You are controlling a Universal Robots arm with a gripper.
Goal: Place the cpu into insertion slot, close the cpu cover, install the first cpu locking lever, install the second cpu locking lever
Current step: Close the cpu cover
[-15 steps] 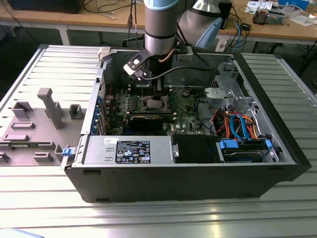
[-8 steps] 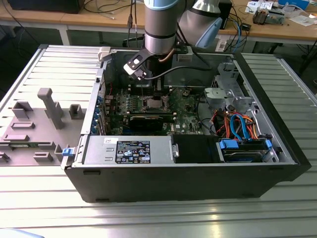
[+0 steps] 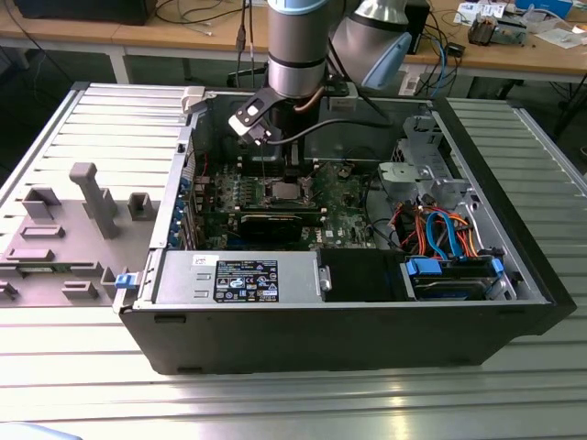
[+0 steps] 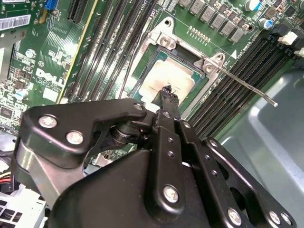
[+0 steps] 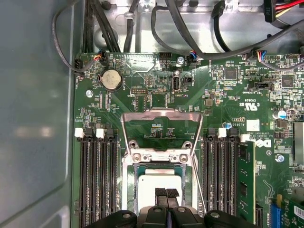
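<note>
On the ribbed worktop lies an open computer case. On its green board the socket holds the chip; the cover is swung open. The jaws are closed and empty, tips over the chip.

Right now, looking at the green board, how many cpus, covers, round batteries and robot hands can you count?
cpu: 1
cover: 1
round battery: 1
hand: 1
Total: 4
</note>
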